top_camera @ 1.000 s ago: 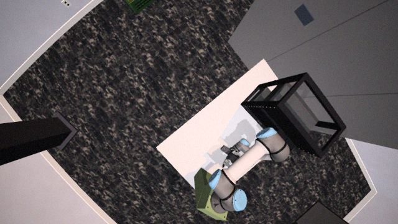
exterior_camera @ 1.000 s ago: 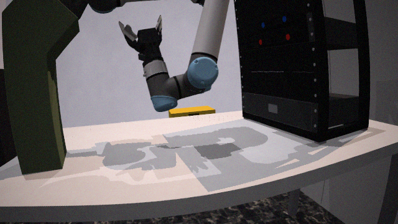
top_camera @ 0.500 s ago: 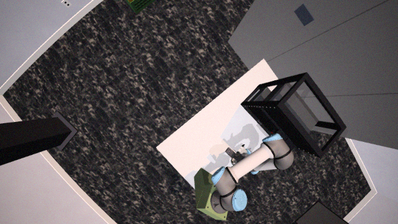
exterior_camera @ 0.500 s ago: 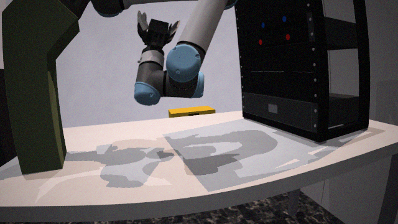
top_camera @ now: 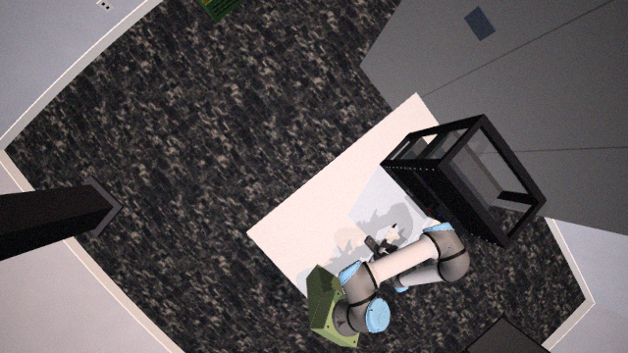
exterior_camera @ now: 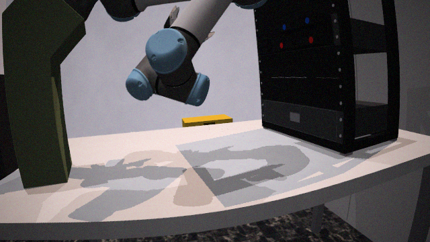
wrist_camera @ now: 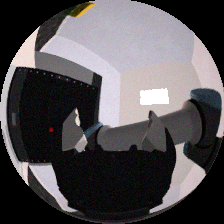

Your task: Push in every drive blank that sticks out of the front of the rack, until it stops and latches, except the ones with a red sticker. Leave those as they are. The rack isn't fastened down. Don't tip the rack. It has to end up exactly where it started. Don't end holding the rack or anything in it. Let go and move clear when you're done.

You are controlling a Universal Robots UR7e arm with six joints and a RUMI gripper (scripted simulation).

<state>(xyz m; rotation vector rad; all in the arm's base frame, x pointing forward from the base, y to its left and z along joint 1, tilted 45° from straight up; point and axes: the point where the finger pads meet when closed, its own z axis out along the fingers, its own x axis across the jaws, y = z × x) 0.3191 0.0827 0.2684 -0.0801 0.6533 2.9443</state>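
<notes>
The black rack (exterior_camera: 346, 101) stands at the white table's (exterior_camera: 302, 188) far end, red stickers (exterior_camera: 310, 39) and blue ones on its front; the gripper (wrist_camera: 114, 131), spread wide and empty, hangs apart from it; the arm's elbow (exterior_camera: 166, 50) and green pedestal (exterior_camera: 30, 101) are nearby, a yellow box (exterior_camera: 206, 119) behind.
</notes>
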